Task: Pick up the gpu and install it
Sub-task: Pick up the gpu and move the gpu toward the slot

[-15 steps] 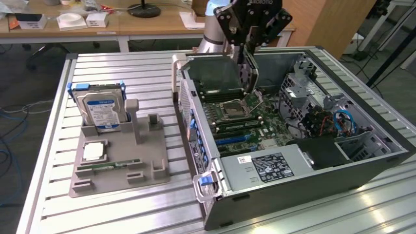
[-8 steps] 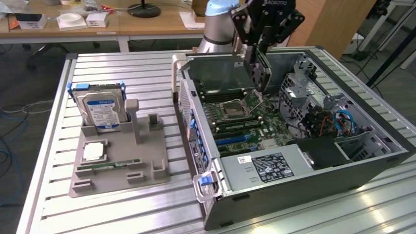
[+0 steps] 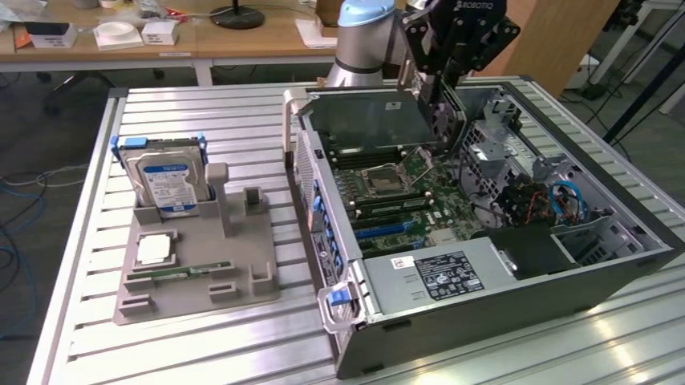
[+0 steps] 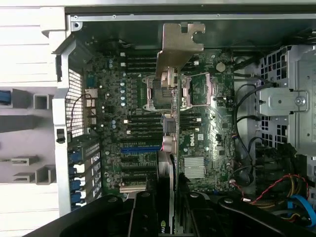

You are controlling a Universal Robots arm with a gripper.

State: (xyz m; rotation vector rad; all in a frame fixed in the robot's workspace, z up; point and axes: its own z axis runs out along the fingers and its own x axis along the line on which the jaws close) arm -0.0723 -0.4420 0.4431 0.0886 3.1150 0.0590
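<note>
Exterior view: slatted metal table (image 3: 214, 120); wooden desks (image 3: 257, 40) behind; gripper (image 3: 441, 83) holds gpu (image 3: 370, 120).

In the exterior view the table (image 3: 214, 353) is seen from high up, at a slant, with the open computer (image 3: 514, 309) toward 3 o'clock. In the wrist view the computer is looked into from close above, past the gripper (image 4: 167, 207). Its green board (image 3: 418, 196) is shared.

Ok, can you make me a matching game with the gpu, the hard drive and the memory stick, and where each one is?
Things:
1. gpu
2. hard drive
3. memory stick

Places:
A. lying down in the grey holder
B. in the gripper, above the open computer
C. standing up in the grey holder

Pairs: 1-B, 2-C, 3-A
</note>
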